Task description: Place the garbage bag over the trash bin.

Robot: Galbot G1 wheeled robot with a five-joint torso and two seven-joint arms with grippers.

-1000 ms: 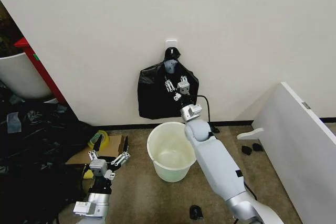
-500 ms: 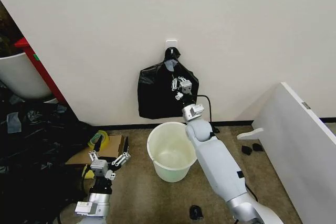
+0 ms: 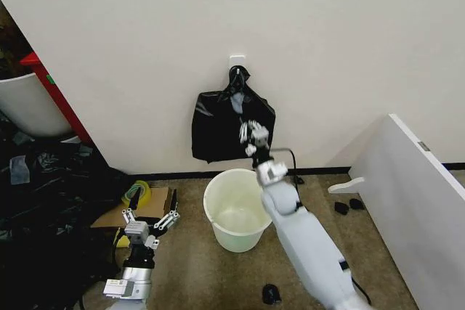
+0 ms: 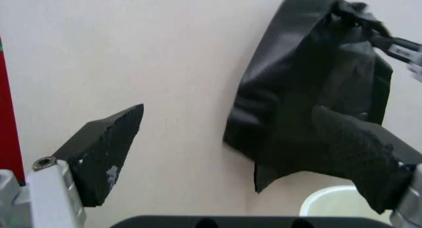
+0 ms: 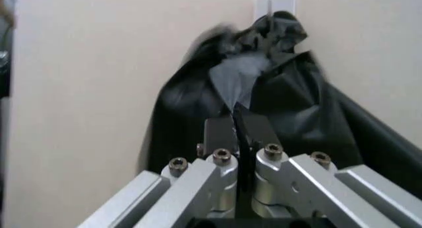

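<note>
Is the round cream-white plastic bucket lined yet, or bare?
Bare: the bucket stands upright, empty. The glossy black plastic bag hangs on the wall hook above it.

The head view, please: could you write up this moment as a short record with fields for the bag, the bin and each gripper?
garbage bag: black, hanging from a white wall hook, above the bin
trash bin: cream-white bucket on the floor below the bag, open, unlined
right gripper: raised in front of the bag's right part, fingers closed together, holding a thin edge of the bag's plastic
left gripper: low at the left of the bin, fingers spread open, empty
task state: bag not yet on the bin
</note>
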